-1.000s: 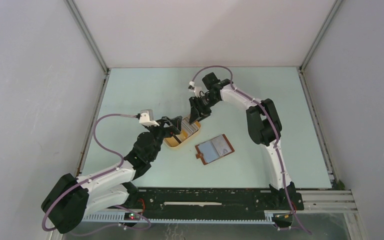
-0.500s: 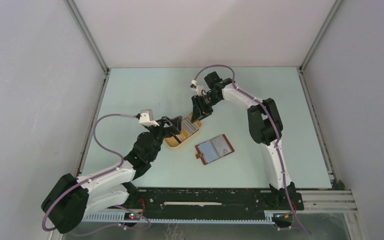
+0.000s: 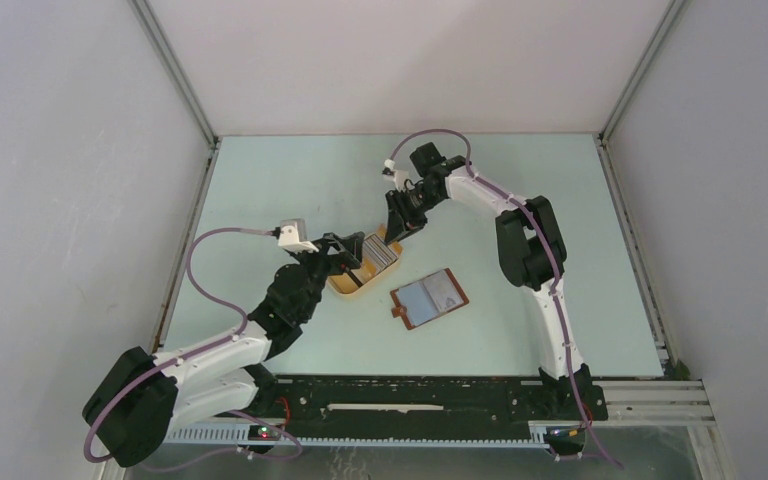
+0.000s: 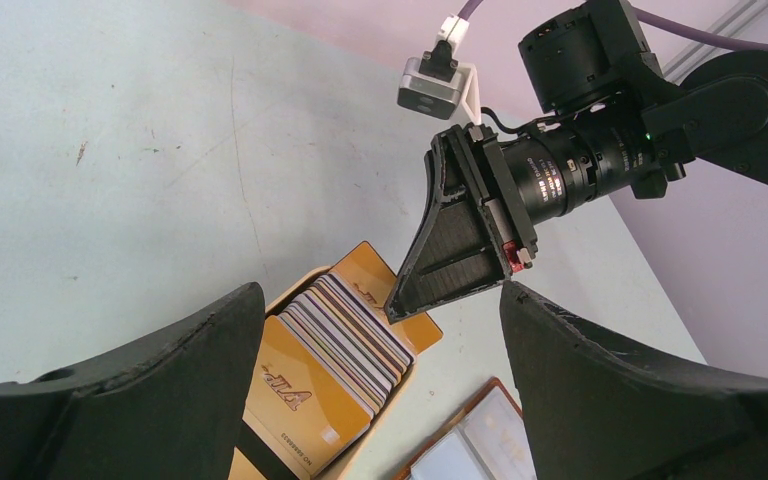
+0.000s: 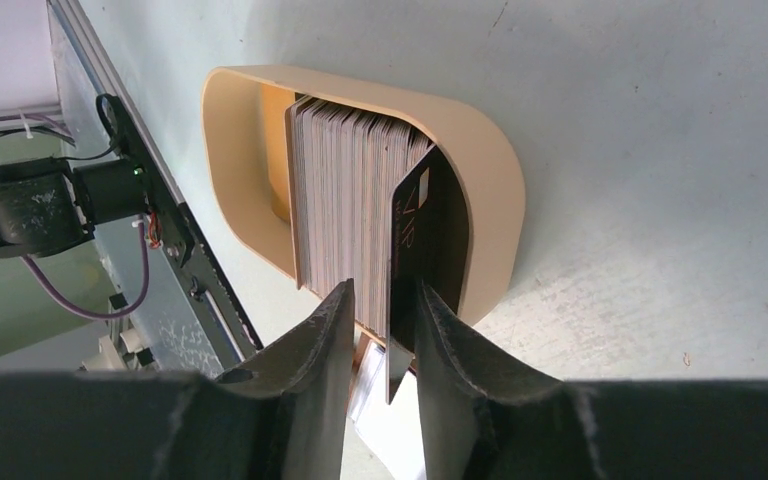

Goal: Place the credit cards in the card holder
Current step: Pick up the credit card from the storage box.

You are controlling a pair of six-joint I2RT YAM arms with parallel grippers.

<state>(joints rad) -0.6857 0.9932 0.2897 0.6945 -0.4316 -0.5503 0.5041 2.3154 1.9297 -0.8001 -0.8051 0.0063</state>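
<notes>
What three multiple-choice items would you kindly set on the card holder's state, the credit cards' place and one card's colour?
1. The card holder lies: A open; B snapped shut; C rolled up.
2. The credit cards stand: A in the card holder; B in the tan tray; C scattered loose.
3. The end card at the right gripper is: A white; B green; C dark.
Key: A, its pockets face up; B, a row fills the tray; C, the right wrist view shows it dark.

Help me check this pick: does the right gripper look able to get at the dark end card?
Probably yes: the right gripper straddles the dark card, last in the stack, nothing blocking.
</notes>
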